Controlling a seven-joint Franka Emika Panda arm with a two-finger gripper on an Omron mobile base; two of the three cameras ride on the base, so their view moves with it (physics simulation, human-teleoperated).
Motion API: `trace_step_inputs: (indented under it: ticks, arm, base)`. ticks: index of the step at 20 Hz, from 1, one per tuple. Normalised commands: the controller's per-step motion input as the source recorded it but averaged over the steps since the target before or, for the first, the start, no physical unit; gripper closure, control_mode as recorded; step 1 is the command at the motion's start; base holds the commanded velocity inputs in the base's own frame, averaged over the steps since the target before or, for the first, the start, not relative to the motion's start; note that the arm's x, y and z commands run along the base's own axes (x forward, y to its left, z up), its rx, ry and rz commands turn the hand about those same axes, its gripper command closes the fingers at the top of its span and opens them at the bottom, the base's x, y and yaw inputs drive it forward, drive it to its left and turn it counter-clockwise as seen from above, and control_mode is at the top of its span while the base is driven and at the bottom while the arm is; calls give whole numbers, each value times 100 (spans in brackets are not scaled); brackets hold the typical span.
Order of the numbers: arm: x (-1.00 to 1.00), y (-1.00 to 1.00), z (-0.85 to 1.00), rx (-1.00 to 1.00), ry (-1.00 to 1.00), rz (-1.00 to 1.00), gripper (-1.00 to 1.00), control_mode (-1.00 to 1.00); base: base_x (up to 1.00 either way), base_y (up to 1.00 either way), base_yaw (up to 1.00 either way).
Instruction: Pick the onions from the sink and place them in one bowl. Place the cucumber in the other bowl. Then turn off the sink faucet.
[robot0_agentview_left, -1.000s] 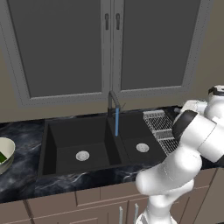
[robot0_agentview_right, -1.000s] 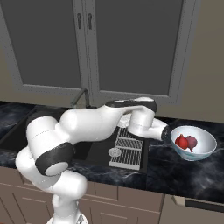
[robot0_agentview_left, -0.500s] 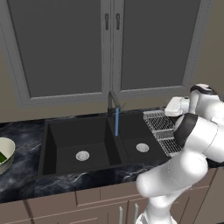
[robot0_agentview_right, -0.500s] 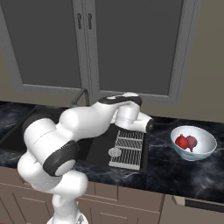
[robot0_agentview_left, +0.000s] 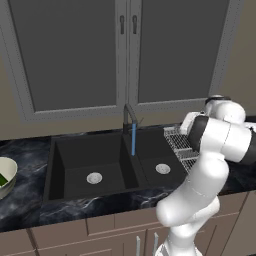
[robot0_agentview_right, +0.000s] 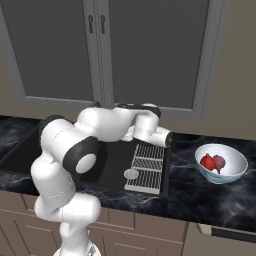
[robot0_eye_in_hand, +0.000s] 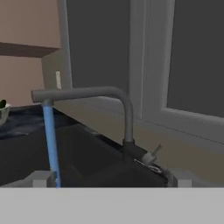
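At the sink's (robot0_agentview_left: 100, 155) back edge, the faucet (robot0_eye_in_hand: 100, 113) is faced by the gripper (robot0_eye_in_hand: 109, 178), fingers apart, nothing held; water (robot0_agentview_left: 133, 140) is seen running.

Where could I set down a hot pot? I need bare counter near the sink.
Free: dark counter between drying rack and white bowl holding onions; counter between sink and cream bowl. Crowded: the rack and faucet, where the arm is.

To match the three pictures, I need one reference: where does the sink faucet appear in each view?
Left base view: faucet centre, over the sink divider.
Right base view: I cannot make it out.
Hand view: faucet centre, spout reaching left.
Shared landmark: the blue water stream.
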Motion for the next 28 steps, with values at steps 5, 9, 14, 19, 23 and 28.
trace_step_inputs:
  ticks: [5,9,14,19,23,28]
  arm:
    - [31,1,-53,-5,0,5,-100,-100]
    - [33,8,-49,-6,-1,4,-100,-100]
    - [31,31,-26,-2,-3,2,-100,-100]
    - [50,50,-10,0,-4,3,-100,-100]
    - [62,47,-11,0,0,3,-100,-100]
    - [67,33,-24,0,0,3,-100,-100]
  base:
    - [0,0,0]
    - [0,0,0]
    - [0,0,0]
    - [0,0,0]
    - [0,0,0]
    - [0,0,0]
